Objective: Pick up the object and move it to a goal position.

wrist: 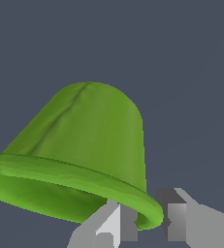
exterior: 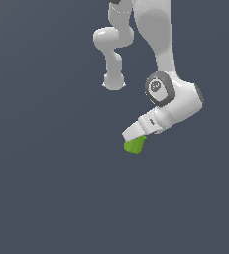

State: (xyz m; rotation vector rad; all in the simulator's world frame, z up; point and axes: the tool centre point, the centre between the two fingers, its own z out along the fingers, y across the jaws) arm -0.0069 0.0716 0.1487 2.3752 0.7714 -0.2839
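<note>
The tool (exterior: pixel 135 135) pinches the green object (exterior: pixel 135 145) by its flared rim, one finger (wrist: pixel 108 225) inside the lip and one outside. The object hangs tilted just below the tool, with plain dark grey room open on every side.

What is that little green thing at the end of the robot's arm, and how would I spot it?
Start at the big white robot arm and follow it down to its gripper. The green object sits right at the gripper's tip, its ridged rim between the fingers. It is a small bell-shaped cup, the only bright colour against the plain dark grey background.
</note>
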